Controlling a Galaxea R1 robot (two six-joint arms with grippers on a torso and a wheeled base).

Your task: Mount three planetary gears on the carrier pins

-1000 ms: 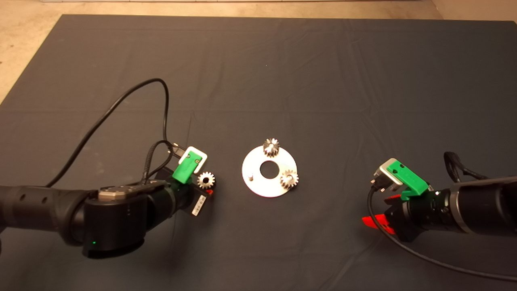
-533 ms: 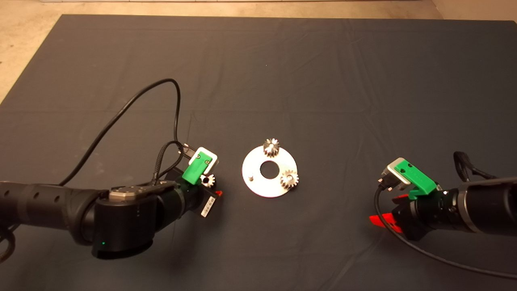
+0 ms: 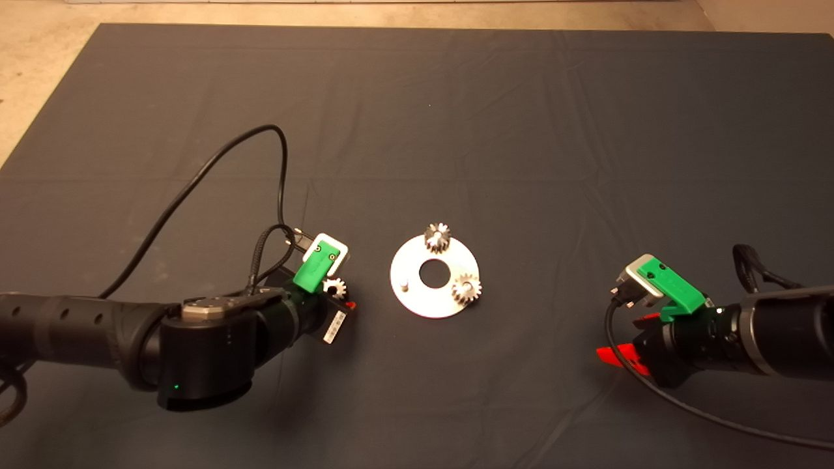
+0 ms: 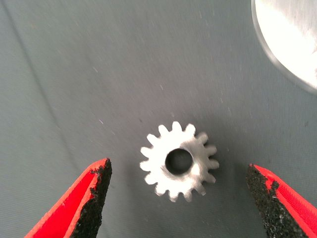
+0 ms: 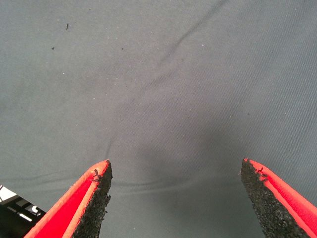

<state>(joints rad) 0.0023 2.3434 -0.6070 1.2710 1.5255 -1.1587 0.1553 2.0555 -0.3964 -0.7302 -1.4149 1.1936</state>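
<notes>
Now lowered over loose third gear (image 4: pixel 179 161), left gripper (image 4: pixel 178 198) spread wide, straddling it; free pin (image 3: pixel 404 285) awaits. Right gripper (image 5: pixel 176 198) parked, splayed, empty.

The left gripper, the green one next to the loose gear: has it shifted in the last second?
Yes. The left gripper has slid toward the disc, now covering most of the loose gear, fingers open either side.

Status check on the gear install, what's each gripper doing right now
Left gripper open, straddling loose gear on mat. Right gripper open, idle at mat's right. Two gears seated; one pin bare. Path clear.
</notes>
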